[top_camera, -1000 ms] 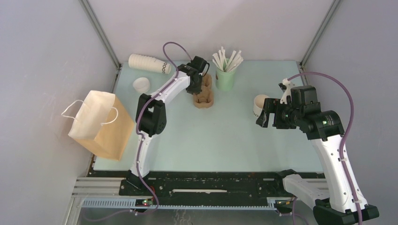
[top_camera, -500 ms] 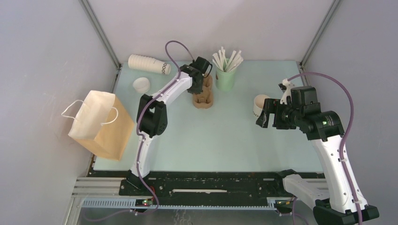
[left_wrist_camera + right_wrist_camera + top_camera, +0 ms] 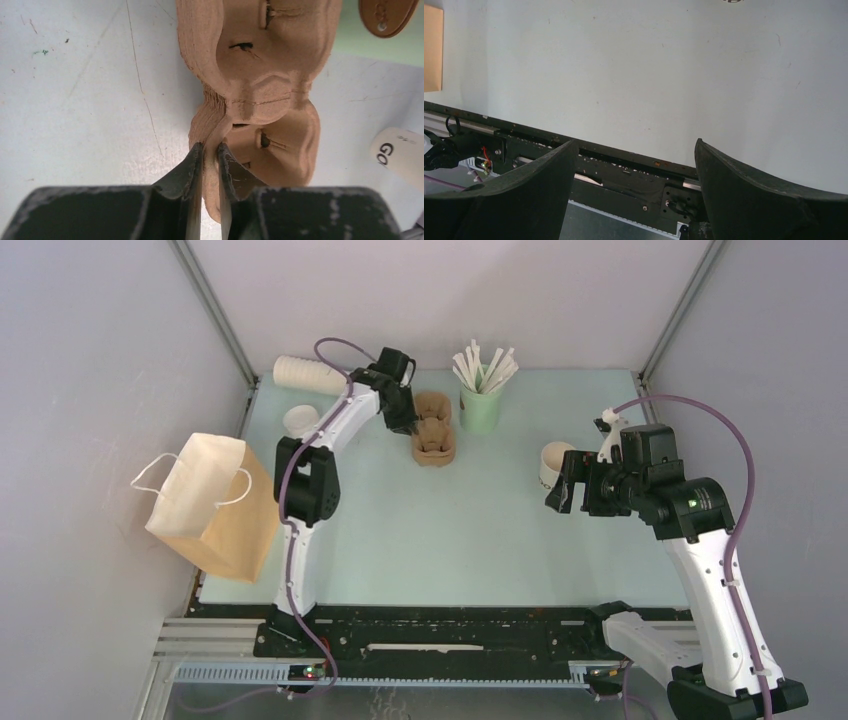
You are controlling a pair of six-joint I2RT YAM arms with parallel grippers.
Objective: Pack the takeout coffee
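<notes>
Paper cup (image 3: 552,455) just beside right gripper (image 3: 557,486)

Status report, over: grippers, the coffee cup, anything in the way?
Left gripper pinching the cup carrier rim. Right gripper open, empty, beside the coffee cup. Cup unlidded; nothing blocking it.

left end effector (image 3: 210,148) turned, narrowed onto edge of brown cup carrier (image 3: 260,75)
</notes>
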